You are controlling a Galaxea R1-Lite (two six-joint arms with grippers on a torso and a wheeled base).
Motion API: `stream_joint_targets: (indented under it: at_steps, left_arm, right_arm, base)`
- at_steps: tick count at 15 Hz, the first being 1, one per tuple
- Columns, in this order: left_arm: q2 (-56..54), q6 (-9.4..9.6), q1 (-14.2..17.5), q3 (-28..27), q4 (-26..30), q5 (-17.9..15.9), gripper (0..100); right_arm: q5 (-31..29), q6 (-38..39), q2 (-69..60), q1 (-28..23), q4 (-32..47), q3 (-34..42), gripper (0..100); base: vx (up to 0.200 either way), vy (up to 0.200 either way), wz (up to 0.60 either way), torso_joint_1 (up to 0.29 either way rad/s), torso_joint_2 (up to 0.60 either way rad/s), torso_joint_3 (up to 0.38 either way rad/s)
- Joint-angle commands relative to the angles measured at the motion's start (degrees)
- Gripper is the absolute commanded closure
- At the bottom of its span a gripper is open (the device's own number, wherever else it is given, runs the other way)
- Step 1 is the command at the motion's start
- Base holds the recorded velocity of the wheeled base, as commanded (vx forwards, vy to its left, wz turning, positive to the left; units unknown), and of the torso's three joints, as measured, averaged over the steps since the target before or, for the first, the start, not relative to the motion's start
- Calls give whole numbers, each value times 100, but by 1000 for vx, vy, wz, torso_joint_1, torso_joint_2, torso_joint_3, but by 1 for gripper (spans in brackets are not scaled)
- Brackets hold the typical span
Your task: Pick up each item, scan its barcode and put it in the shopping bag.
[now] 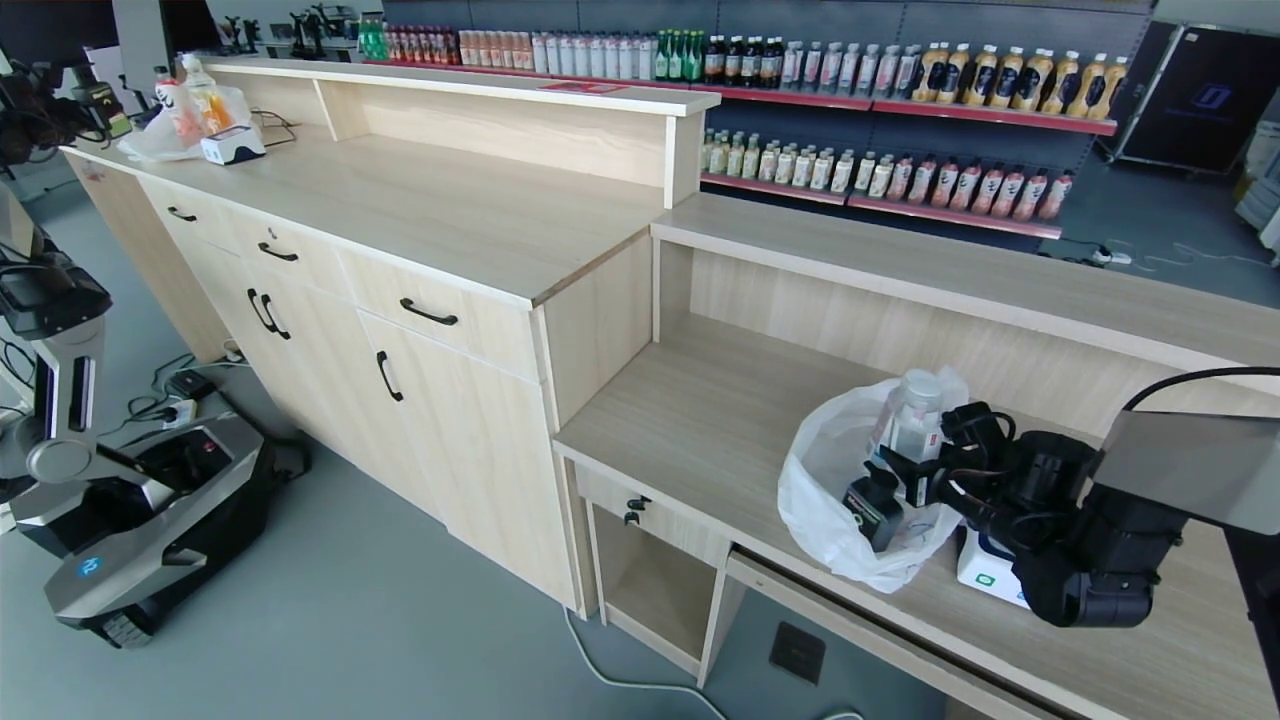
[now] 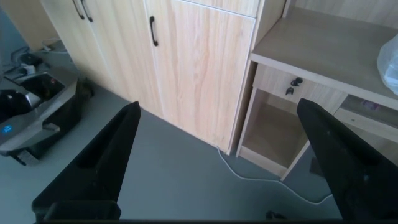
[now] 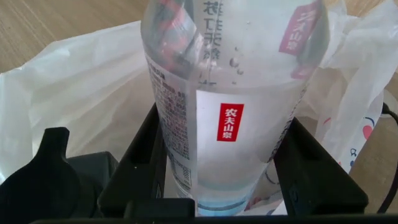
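- Bottle (image 3: 236,93) of clear water (label partly red) stood upright between the fingers of the right gripper (image 1: 915,465), which were closed against its two sides.
- Its lower end sat inside the open mouth of the white shopping bag (image 1: 820,490), with the cap above the rim.
- A white box (image 1: 985,578) lay just beside the bag, partly under the right arm.
- Bag and box rested on the lower counter (image 1: 700,410).
- The left gripper (image 2: 217,106) hung over the grey floor near the cupboard doors (image 2: 199,62), fingers spread wide and holding nothing.
- Farther off, on the tall counter (image 1: 450,205), another white bag (image 1: 165,135) held bottles.
- Shelves (image 1: 900,100) of bottled drinks lined the back wall.
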Motion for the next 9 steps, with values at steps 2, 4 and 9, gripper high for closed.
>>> stream_joint_targets:
  at_steps: [2,4,9]
  left_arm:
    - [-2,2,-1,0,0,0,0]
    - [-2,2,-1,0,0,0,0]
    - [-2,2,-1,0,0,0,0]
  right_arm:
    - [10,-1,141,-68,3,-22,100]
    - [1,-1,220,-77,-5,-14,100]
    - [10,-10,308,-68,-85,-22,100]
  base:
    - [0,0,0,0,0,0]
    - [0,0,0,0,0,0]
    - [0,0,0,0,0,0]
